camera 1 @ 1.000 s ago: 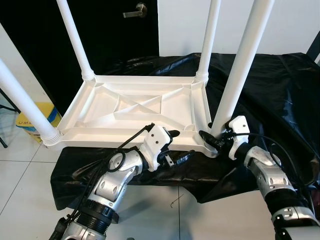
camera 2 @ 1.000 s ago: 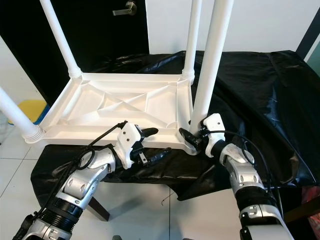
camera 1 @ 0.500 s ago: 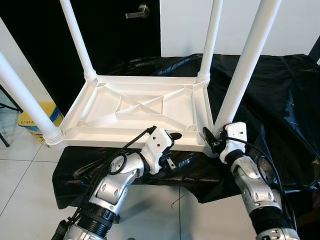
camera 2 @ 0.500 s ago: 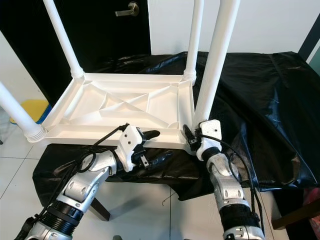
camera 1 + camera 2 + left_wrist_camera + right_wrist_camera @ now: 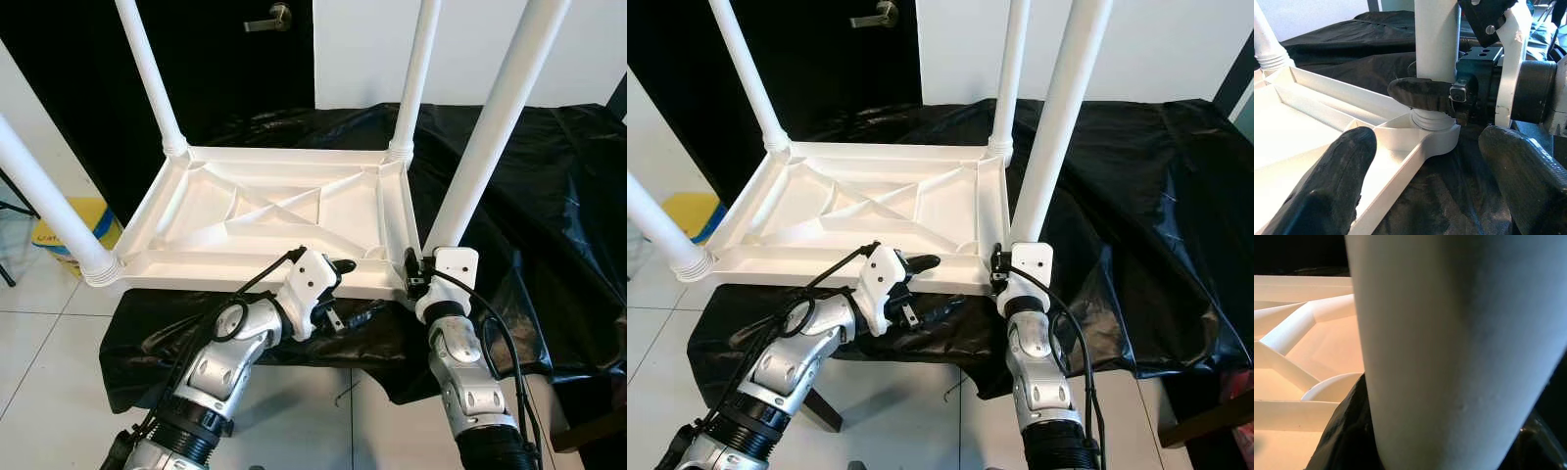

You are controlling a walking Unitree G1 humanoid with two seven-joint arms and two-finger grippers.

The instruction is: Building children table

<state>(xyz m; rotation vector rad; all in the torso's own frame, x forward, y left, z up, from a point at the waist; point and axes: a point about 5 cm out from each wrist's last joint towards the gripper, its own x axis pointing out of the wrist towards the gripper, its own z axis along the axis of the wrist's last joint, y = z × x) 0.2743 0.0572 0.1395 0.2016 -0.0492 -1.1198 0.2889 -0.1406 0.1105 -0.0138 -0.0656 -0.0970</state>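
Observation:
A white children's table (image 5: 265, 211) lies upside down on a black cloth, with its legs pointing up. My right gripper (image 5: 419, 276) is shut on the base of the near right leg (image 5: 490, 127), where the leg meets its corner socket. In the left wrist view one of its black fingers (image 5: 1422, 93) wraps round that leg (image 5: 1436, 39) just above the threaded collar. My left gripper (image 5: 353, 290) hangs open at the table's front rim, a little left of that corner, holding nothing. The right wrist view looks close along the leg (image 5: 1449, 342) onto the table's ribbed underside (image 5: 1303, 347).
Three other legs stand at the far left (image 5: 147, 73), the far right (image 5: 413, 78) and the near left (image 5: 44, 196). The black cloth (image 5: 549, 196) drapes over the support and off its front edge. A dark door (image 5: 225, 59) is behind, and a yellow object (image 5: 59, 235) sits on the tiled floor.
My right forearm has swung from the right side to straight in front of the near right leg, its wrist turning round the leg's base. The left gripper has barely moved.

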